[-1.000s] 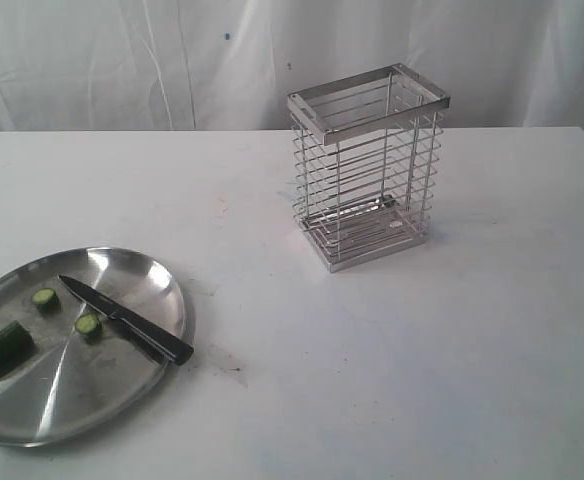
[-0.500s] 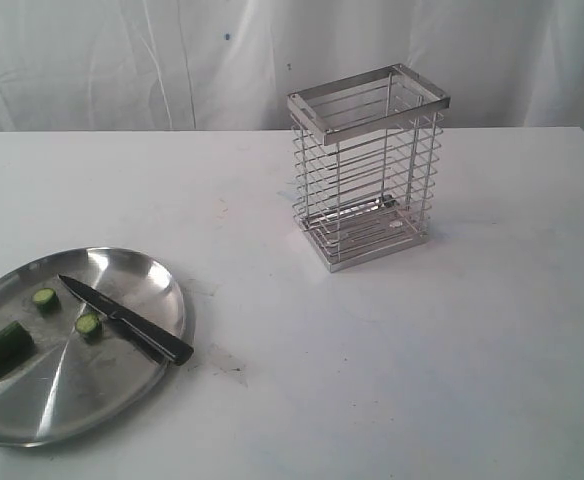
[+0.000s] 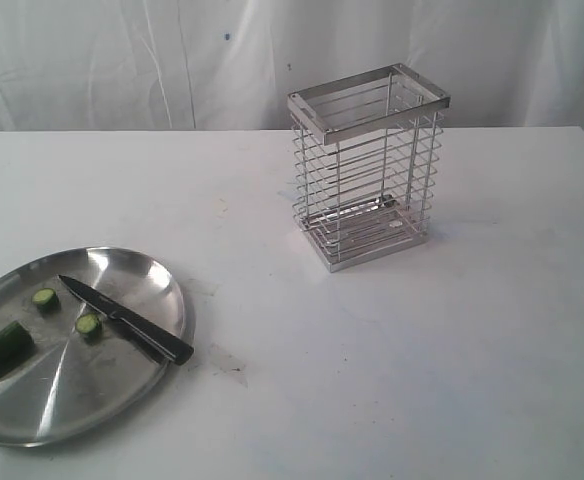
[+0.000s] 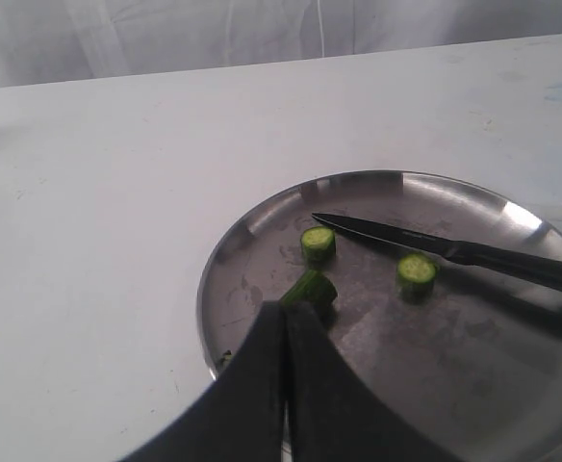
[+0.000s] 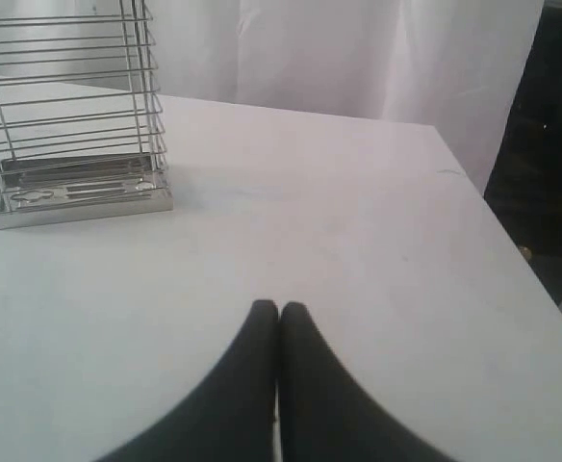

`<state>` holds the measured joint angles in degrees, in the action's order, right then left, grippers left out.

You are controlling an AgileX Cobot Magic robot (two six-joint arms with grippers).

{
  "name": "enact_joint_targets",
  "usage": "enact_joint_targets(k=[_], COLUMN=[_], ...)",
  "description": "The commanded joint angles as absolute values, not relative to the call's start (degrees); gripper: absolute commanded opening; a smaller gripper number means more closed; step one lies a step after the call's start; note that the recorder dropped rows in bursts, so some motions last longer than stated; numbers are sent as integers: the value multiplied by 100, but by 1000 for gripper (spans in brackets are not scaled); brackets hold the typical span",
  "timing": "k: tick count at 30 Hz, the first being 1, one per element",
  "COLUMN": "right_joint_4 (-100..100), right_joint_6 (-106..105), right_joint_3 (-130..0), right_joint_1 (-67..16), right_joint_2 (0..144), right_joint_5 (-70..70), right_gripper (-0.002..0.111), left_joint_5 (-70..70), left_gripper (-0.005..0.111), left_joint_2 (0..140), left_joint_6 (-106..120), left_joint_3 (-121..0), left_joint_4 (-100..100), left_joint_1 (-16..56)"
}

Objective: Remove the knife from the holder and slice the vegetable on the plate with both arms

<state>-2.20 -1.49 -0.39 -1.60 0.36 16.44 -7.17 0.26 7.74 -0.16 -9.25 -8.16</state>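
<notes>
The knife (image 3: 122, 319) lies on the steel plate (image 3: 102, 385), its black handle over the plate's right rim and its blade pointing toward the far left. Two round slices (image 3: 44, 297) (image 3: 88, 323) rest beside the blade. The dark-green vegetable (image 3: 0, 348) lies at the plate's left. The wire holder (image 3: 365, 165) stands empty at the back. No arm shows in the exterior view. In the left wrist view my left gripper (image 4: 287, 308) is shut with nothing held, above the plate (image 4: 262, 212) just short of the vegetable (image 4: 310, 287), with the knife (image 4: 454, 253) beyond. My right gripper (image 5: 279, 308) is shut and empty over bare table.
The white table (image 3: 402, 360) ends at its right edge (image 5: 512, 260) close to my right gripper, with a dark drop beyond. The holder (image 5: 69, 106) stands apart from that gripper. White curtain hangs behind the table.
</notes>
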Motion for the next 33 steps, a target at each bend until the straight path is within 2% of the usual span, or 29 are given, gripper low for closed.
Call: enact_joint_targets(k=[1, 29, 30, 33], right_joint_4=[-243, -275, -275, -275], right_joint_6=[-121, -121, -121, -121], right_joint_3=[0, 0, 0, 0], right_joint_1=[-109, -109, -109, -109], right_joint_2=[0, 0, 0, 0], right_joint_5=[1648, 1498, 1498, 1498], right_gripper=[0, 0, 0, 0], left_joint_5=[-718, -708, -710, -710], left_gripper=[0, 0, 0, 0], left_joint_2=[0, 0, 0, 0], left_joint_6=[774, 774, 774, 774], left_joint_3=[0, 0, 0, 0], left_joint_4=[-924, -924, -924, -924], left_joint_1=[-784, -773, -743, 56])
